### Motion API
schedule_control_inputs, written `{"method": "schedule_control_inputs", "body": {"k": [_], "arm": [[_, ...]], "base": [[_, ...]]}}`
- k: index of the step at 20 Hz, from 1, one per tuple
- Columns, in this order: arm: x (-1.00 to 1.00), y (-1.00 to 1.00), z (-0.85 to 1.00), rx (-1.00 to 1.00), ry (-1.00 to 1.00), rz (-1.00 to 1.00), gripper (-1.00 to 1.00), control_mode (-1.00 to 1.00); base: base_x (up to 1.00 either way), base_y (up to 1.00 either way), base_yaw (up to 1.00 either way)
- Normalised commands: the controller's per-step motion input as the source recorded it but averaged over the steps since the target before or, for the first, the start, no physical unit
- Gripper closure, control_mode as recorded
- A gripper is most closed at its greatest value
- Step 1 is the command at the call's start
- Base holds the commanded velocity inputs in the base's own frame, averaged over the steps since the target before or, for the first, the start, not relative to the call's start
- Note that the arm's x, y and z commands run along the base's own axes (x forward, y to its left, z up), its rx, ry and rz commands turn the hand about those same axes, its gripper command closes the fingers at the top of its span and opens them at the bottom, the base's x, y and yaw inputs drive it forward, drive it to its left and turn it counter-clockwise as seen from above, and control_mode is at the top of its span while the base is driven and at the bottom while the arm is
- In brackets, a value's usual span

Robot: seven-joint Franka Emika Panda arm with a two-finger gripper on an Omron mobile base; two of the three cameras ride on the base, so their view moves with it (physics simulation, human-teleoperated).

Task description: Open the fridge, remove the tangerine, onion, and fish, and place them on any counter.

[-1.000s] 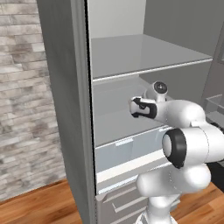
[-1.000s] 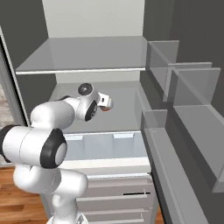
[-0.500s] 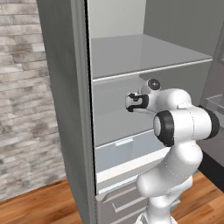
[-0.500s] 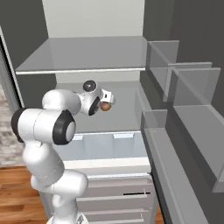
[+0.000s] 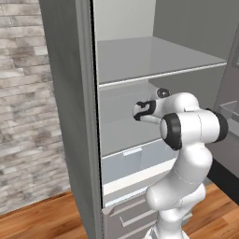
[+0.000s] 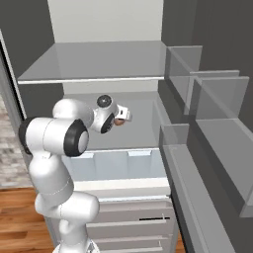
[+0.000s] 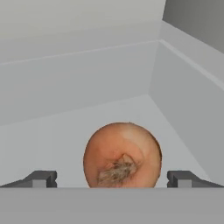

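The fridge (image 5: 70, 116) stands open, and my arm reaches in over its middle shelf (image 6: 141, 131). On that shelf, near the right wall, lies the onion (image 7: 122, 155), a reddish-brown ball with a rough root end facing me. My gripper (image 7: 113, 179) is open, one fingertip on each side of the onion and neither touching it. From the right base view the onion (image 6: 119, 122) peeks out just beyond the gripper (image 6: 122, 117). In the left base view the gripper (image 5: 140, 111) hangs under the upper shelf. The tangerine, the fish and the counter are out of view.
A glass upper shelf (image 6: 94, 62) sits close above the hand. Below it are a clear crisper drawer (image 6: 113, 165) and grey lower drawers (image 6: 128, 225). The open door's grey shelves (image 6: 212, 94) stand to the right. A brick wall (image 5: 23, 116) is left of the fridge.
The arm's elbow has swung up and over toward the fridge, and the hand has edged slightly deeper over the shelf. The jaws stayed open.
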Motion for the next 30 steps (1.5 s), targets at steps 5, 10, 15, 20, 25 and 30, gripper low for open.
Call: {"method": "schedule_control_inputs", "body": {"k": [5, 10, 15, 20, 25, 30], "arm": [[0.16, -0.06, -0.2, 0.0, 0.0, 0.0, -1.0, -1.0], [0.27, -0.12, -0.24, 0.0, 0.0, 0.0, -1.0, -1.0], [0.29, -0.1, -0.22, 0.0, 0.0, 0.0, -1.0, -1.0], [-0.1, 0.0, -0.13, -0.01, -0.01, 0.0, 1.0, -1.0], [-0.94, 0.06, 0.05, -0.01, -0.25, 0.0, 1.0, -1.0], [-1.0, 0.0, 0.93, 0.0, -0.33, 0.0, 1.0, -1.0]], "base": [[0.0, 0.0, 0.0], [0.0, 0.0, 0.0], [0.0, 0.0, 0.0], [0.0, 0.0, 0.0], [0.0, 0.0, 0.0], [0.0, 0.0, 0.0]]}}
